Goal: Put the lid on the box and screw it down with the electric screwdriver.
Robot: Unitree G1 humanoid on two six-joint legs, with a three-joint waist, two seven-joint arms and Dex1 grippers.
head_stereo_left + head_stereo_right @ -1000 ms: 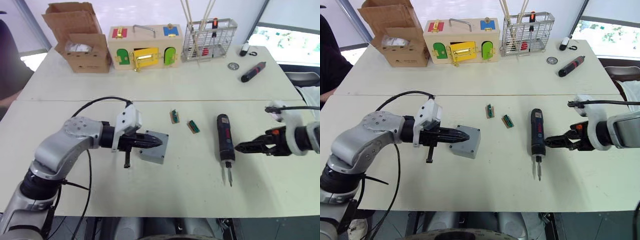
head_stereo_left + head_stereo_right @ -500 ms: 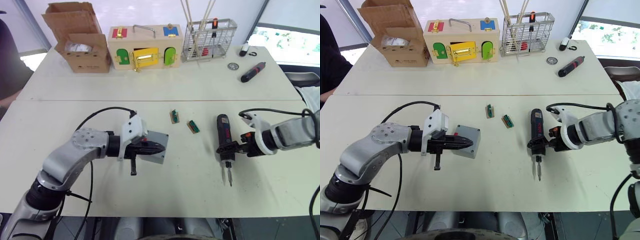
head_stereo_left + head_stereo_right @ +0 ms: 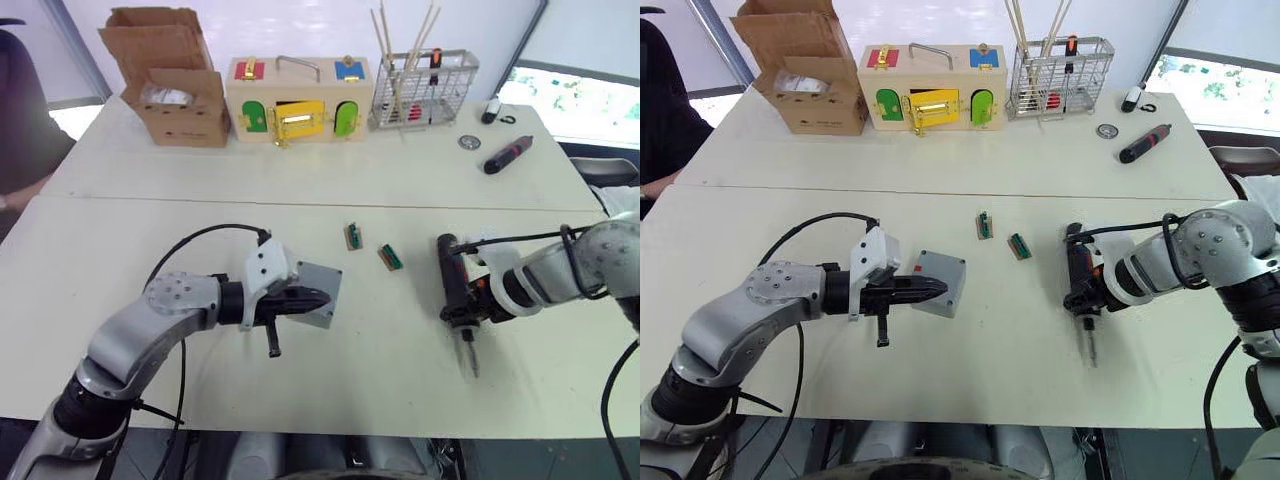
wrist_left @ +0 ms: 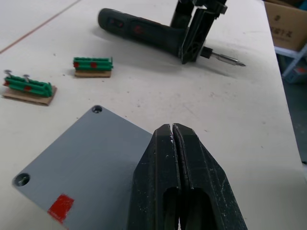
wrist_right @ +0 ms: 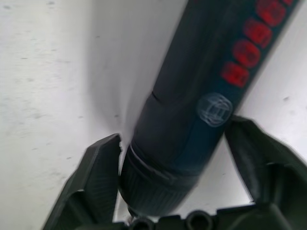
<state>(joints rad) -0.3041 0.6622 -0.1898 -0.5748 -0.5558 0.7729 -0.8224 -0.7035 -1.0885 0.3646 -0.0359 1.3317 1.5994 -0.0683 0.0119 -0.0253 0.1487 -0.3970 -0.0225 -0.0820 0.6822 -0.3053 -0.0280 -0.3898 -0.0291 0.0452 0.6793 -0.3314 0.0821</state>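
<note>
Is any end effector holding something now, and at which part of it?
Right end effector straddles the electric screwdriver near its bit end, not visibly clamped. Left end effector is shut, holding nothing, over the box.

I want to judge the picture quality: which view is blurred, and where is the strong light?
Right wrist view: the electric screwdriver is soft and smeared, its red lettering fuzzy, between the right gripper fingers. Left wrist view: sharp; the box and left gripper are crisp. Eye views: the window is overexposed, and the table is evenly lit.
</note>
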